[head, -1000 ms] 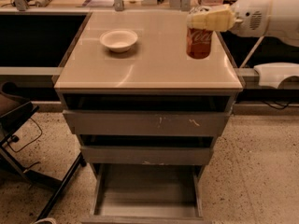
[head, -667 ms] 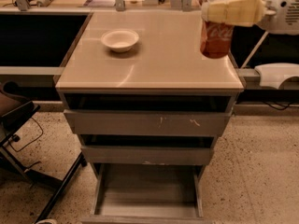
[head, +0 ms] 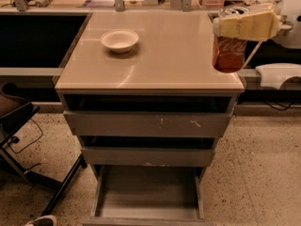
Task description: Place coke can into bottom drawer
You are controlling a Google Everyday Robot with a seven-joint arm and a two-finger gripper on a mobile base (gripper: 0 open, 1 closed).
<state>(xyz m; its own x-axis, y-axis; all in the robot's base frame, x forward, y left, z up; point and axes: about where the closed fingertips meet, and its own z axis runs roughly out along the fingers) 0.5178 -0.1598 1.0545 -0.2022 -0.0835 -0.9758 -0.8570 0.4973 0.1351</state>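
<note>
Since the earlier frame the flat beige cabinet top (head: 160,60) and the pulled-out grey bottom drawer (head: 148,192) beneath it stay as they were, while my cream-coloured two-finger gripper (head: 235,26) has carried its load further right and nearer the camera, to the top's right edge. Its jaws pinch the small red cylindrical coke can (head: 229,55) just under the silver rim. I see it upright, white script facing me, its base overlapping the top's right edge. The round white bowl (head: 119,40) sits well apart, back left.
</note>
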